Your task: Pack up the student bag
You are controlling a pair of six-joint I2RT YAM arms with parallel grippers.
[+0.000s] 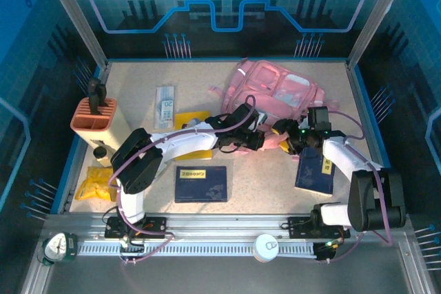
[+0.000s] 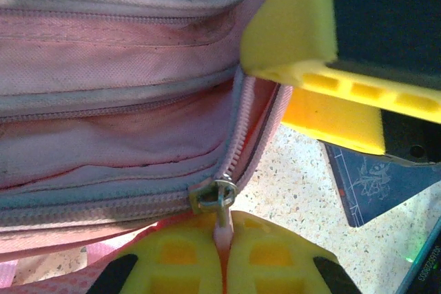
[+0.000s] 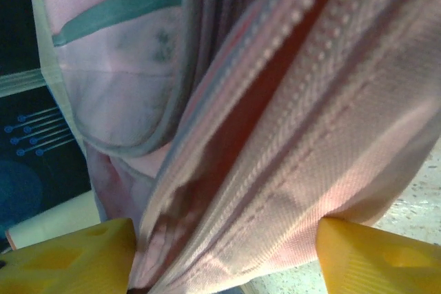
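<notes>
The student bag [image 1: 279, 89], a soft pink backpack, lies at the back right of the table. In the left wrist view my left gripper [image 2: 226, 239] is shut on the pink pull tab of the bag's metal zipper slider [image 2: 215, 196], at the corner of the bag [image 2: 117, 101]. My left gripper [image 1: 265, 141] and right gripper [image 1: 296, 134] meet at the bag's near edge. My right gripper [image 3: 220, 266] is open, its yellow fingers [image 3: 372, 259] set wide on either side of the bag's zipper seam [image 3: 275, 135].
A dark blue book [image 1: 200, 184] lies near the front centre and another [image 1: 315, 170] under the right arm. A salmon pen holder [image 1: 95, 116] stands at the left, a yellow packet [image 1: 96, 184] below it. A white pack [image 1: 164, 107] and a yellow item [image 1: 193, 118] lie mid-table.
</notes>
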